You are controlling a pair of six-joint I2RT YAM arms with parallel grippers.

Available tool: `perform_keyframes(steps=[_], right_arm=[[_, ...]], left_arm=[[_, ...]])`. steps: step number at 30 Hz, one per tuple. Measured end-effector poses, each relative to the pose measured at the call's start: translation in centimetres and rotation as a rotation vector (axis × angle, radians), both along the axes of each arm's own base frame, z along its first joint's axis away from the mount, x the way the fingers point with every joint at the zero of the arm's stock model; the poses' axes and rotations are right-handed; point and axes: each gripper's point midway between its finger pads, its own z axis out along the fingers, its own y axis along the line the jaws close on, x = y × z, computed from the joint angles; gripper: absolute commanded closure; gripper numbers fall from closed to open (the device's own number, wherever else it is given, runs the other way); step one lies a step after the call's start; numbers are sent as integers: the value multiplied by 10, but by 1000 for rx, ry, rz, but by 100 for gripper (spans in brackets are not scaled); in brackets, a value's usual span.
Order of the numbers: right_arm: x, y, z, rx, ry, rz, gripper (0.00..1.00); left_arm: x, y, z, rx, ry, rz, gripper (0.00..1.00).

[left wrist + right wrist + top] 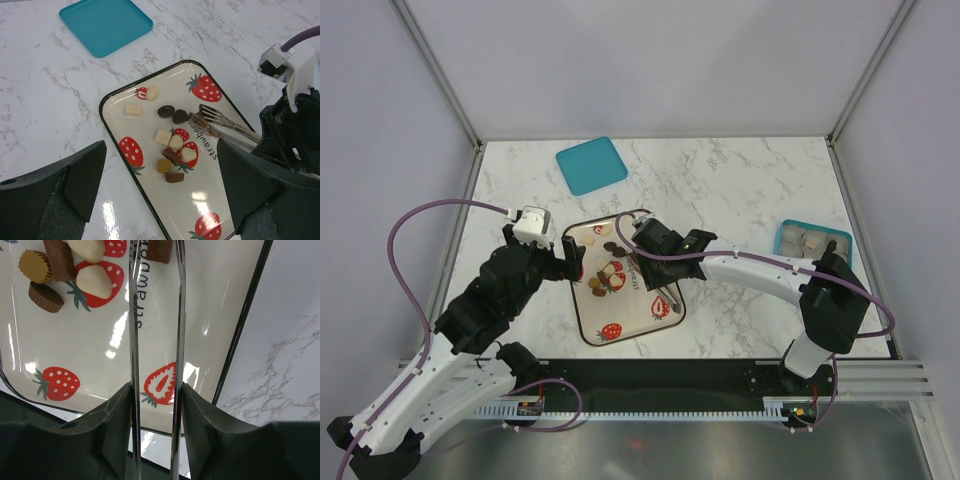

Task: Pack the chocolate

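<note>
White marble table (pixel 740 190) carries rectangular cream strawberry-print tray (pixel 147 125). Left gripper (pixel 570 262) spread wide, empty, over the tray's left edge. Right gripper (pixel 156 410) pinches thin steel tongs (pixel 225 125), tips straddling one brown piece (pixel 160 249). Small brown, tan and white chocolate pieces (pixel 172 150) sit mid-tray.

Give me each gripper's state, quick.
Left gripper: open, holding nothing.
Right gripper: closed on the tongs.

I see right gripper (pixel 155 407) clamping tongs (pixel 133 315), both tong arms between fingers. Tong arms straddle brown piece (pixel 159 250) at top edge. Chocolate (pixel 60 265) clustered top left on tray (pixel 244 335). Table (pixel 290 340) at right.
</note>
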Motion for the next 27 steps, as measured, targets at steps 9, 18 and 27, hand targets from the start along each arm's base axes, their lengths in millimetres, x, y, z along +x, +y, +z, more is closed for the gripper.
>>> perform_keyframes(steps=[9, 18, 27], right_arm=[[-8, -1, -1, -24, 9, 14, 53], [-8, -7, -2, -50, 8, 0, 63], [-9, -26, 14, -71, -12, -71, 67]], left_arm=[[0, 0, 0, 1, -1, 3, 0], [0, 1, 0, 1, 0, 4, 0], [0, 1, 0, 1, -1, 4, 0]])
